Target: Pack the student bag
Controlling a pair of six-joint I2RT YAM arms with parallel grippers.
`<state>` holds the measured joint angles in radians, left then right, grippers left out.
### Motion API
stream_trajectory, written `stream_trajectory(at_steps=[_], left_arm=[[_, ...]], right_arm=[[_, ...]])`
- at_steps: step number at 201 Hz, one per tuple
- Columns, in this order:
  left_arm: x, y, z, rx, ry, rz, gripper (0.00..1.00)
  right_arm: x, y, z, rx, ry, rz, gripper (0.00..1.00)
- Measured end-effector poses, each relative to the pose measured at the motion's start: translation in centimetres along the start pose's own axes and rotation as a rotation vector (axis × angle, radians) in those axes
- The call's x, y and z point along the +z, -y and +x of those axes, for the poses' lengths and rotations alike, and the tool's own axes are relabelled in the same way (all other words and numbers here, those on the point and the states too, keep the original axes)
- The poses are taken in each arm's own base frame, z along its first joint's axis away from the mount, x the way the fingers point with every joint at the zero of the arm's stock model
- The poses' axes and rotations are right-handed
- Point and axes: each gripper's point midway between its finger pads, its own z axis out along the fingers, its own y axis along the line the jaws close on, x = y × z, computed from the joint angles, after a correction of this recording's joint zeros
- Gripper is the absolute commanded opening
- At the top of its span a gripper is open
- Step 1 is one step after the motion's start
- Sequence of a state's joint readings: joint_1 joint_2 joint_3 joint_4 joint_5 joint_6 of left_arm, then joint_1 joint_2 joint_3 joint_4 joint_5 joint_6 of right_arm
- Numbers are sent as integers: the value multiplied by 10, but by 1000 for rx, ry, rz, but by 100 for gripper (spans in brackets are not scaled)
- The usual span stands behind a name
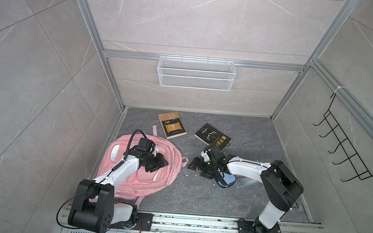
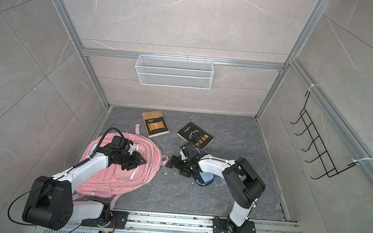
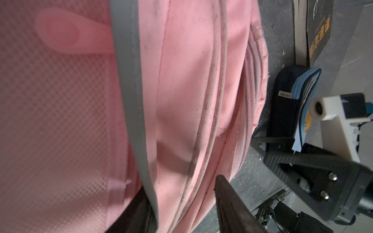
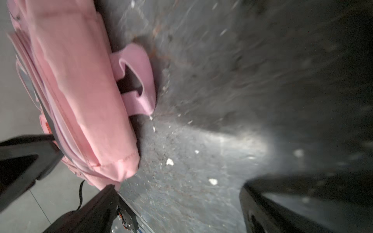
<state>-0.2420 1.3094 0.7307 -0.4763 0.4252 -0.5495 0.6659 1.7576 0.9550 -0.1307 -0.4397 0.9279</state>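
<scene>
The student bag (image 1: 151, 180) (image 2: 130, 181), pink with grey-white strips, lies flat on the dark floor at the left. My left gripper (image 1: 160, 165) (image 2: 138, 163) sits on its upper right part. In the left wrist view its jaws (image 3: 179, 185) stand on either side of a fold of the bag's fabric (image 3: 181, 90), one finger partly under a grey strip. Whether they pinch it I cannot tell. My right gripper (image 1: 196, 169) (image 2: 173, 166) (image 4: 175, 187) hangs open and empty over bare floor just right of the bag, near a small pink strap loop (image 4: 137, 80).
A blue and navy pencil case (image 1: 227, 180) (image 3: 286, 113) lies under my right wrist. A brown book (image 1: 172, 125) and a black book (image 1: 212, 135) lie behind the bag. On the walls hang a white wire basket (image 1: 195, 73) and a black hook rack (image 1: 347, 148).
</scene>
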Motion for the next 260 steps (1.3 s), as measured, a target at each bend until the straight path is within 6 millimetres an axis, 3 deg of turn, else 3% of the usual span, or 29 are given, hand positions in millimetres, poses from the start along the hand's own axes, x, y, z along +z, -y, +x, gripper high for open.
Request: stream_trajectory(at_steps=[21, 41, 70, 89, 117, 152, 174, 196, 231, 260], left_arm=[[8, 11, 9, 38, -16, -3, 45], [14, 22, 17, 73, -23, -8, 43], [22, 37, 31, 111, -37, -7, 41], [25, 42, 38, 105, -41, -2, 40], [24, 44, 39, 87, -30, -9, 40], [24, 43, 38, 68, -21, -19, 40], [24, 40, 40, 64, -23, -33, 40], [24, 38, 40, 58, -27, -46, 44], [26, 43, 30, 48, -26, -69, 66], [28, 51, 11, 31, -12, -63, 68]], right_arm=[[-8, 4, -17, 7, 30, 16, 95], [-10, -14, -31, -30, 45, -5, 92], [1, -41, -54, -67, 51, -61, 88], [13, -43, -59, -66, 33, -69, 82], [30, -33, -52, -55, -27, -71, 68], [35, -35, -48, -84, -45, -103, 30], [34, -24, -38, -89, -50, -101, 9], [20, -16, -26, -103, -27, -102, 3], [-8, 2, -6, -115, 36, -88, 0], [-30, 11, 4, -119, 96, -75, 0]])
